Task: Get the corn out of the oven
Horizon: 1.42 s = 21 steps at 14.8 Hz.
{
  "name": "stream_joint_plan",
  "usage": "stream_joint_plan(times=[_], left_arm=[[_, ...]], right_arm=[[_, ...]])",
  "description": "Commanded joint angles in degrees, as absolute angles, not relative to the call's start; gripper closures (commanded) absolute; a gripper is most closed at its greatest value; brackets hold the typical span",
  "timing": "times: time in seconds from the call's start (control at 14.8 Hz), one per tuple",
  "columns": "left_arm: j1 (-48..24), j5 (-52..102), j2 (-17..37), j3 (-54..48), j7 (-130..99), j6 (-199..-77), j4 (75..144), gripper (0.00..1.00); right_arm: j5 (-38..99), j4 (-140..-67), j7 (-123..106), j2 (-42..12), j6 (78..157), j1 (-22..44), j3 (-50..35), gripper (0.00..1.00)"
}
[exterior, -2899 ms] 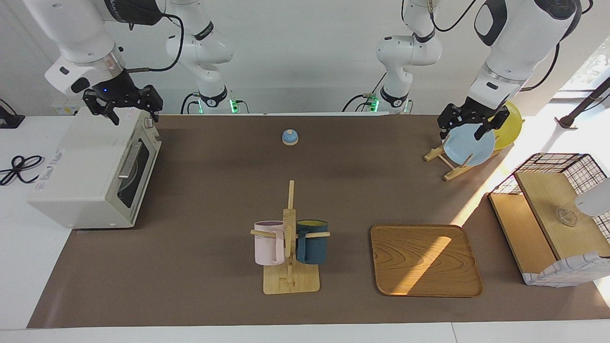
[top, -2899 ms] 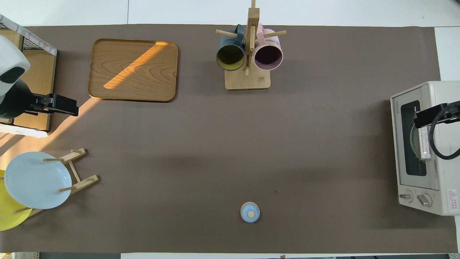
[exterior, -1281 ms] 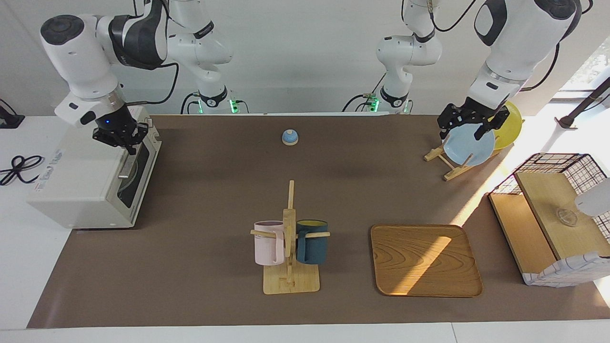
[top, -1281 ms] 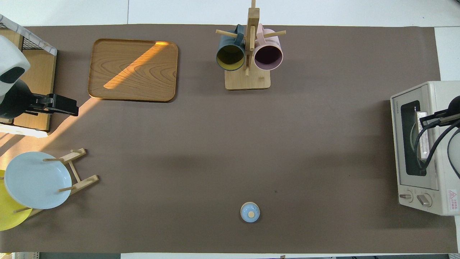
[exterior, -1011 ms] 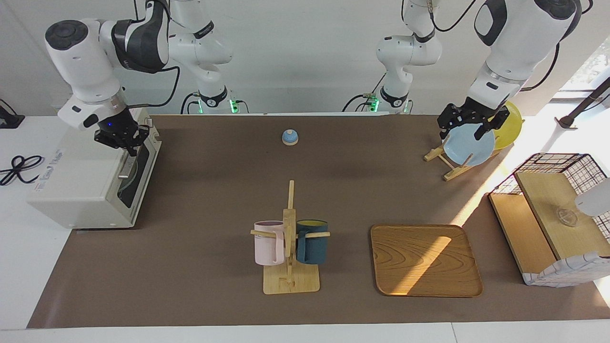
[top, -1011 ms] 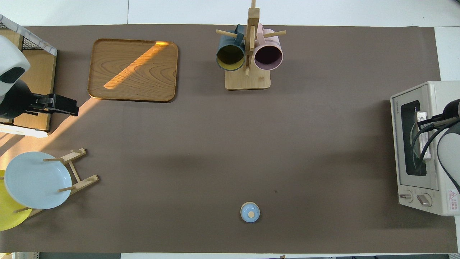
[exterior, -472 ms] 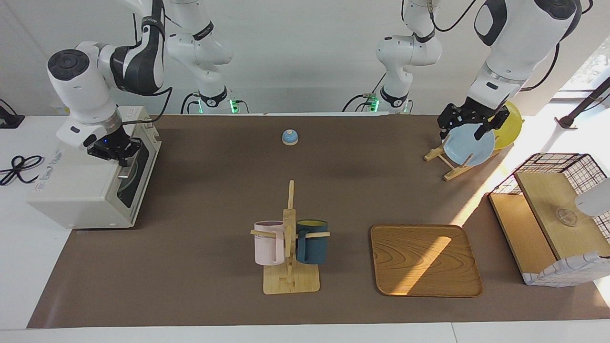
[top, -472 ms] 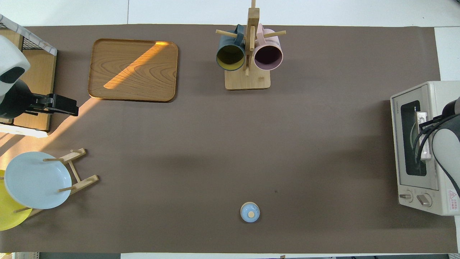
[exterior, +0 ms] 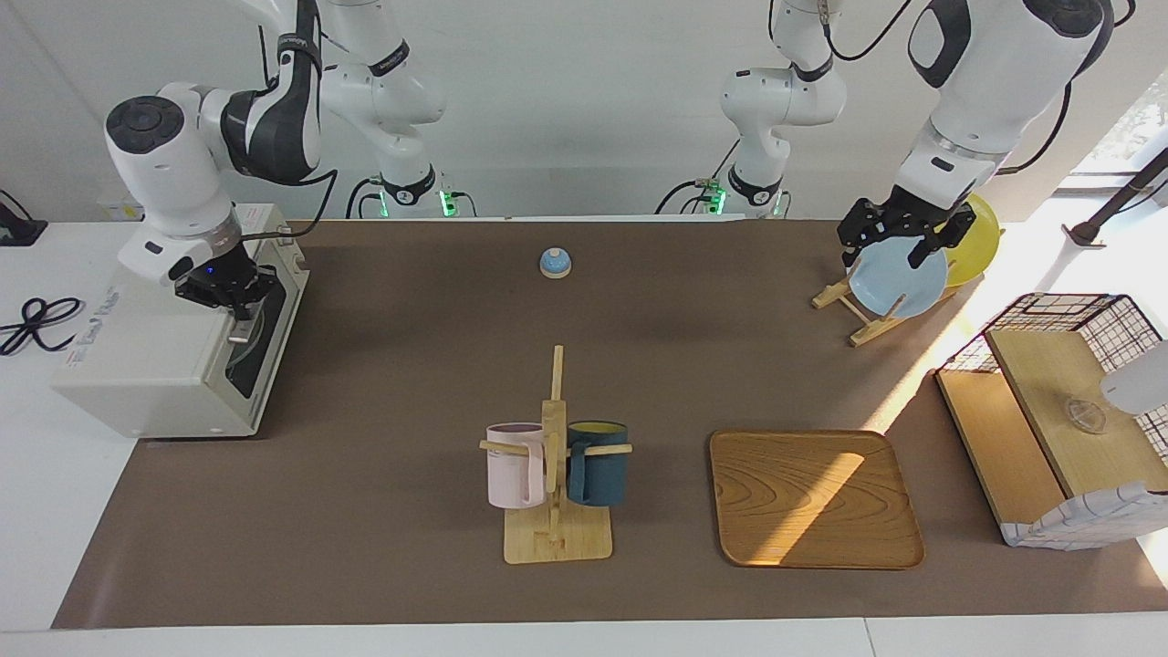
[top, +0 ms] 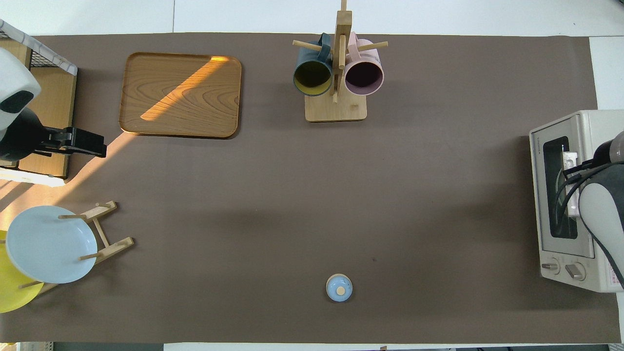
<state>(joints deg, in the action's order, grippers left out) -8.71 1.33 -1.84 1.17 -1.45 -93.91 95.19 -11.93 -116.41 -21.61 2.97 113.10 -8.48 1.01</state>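
Note:
The off-white oven (exterior: 155, 347) (top: 587, 126) stands at the right arm's end of the table, its dark glass door closed. The corn is hidden. My right gripper (exterior: 239, 308) (top: 569, 169) is shut, with its tips down at the metal bar handle (exterior: 246, 319) along the top of the door; I cannot tell whether they touch it. My left gripper (exterior: 899, 245) (top: 90, 144) hangs open and holds nothing, above the table between the plate rack and the wooden tray at the left arm's end, where that arm waits.
A mug rack (exterior: 555, 538) with a pink and a dark blue mug stands mid-table, a wooden tray (exterior: 815, 499) beside it. A small blue bell (exterior: 555, 263) sits near the robots. The plate rack holds a light-blue plate (exterior: 899, 281) and a yellow plate (exterior: 975, 239). A wire basket shelf (exterior: 1058, 401) is nearby.
The right arm has swung out over the oven and lowered its shut gripper to the door handle. The door stays closed. The left arm has not moved.

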Motion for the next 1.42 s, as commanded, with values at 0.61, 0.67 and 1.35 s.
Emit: stream_joint_plan(times=[0.61, 0.67, 1.35], left_arm=[[-8.96, 0.35, -2.11, 1.32, -1.67, -93.16, 94.75, 0.00], [-8.88, 0.35, -2.11, 1.32, -1.76, -93.16, 94.75, 0.00], [-8.88, 0.35, -2.02, 1.32, -1.67, -93.08, 94.75, 0.00]], right_arm=[[-8.79, -124.62, -18.99, 0.27, 122.24, -5.45, 0.62, 1.00], [-7.40, -125.06, -18.81, -0.69, 123.91, -5.36, 0.62, 1.00], [-3.09, -130.61, -16.35, -3.60, 134.38, -1.06, 0.53, 1.00]])
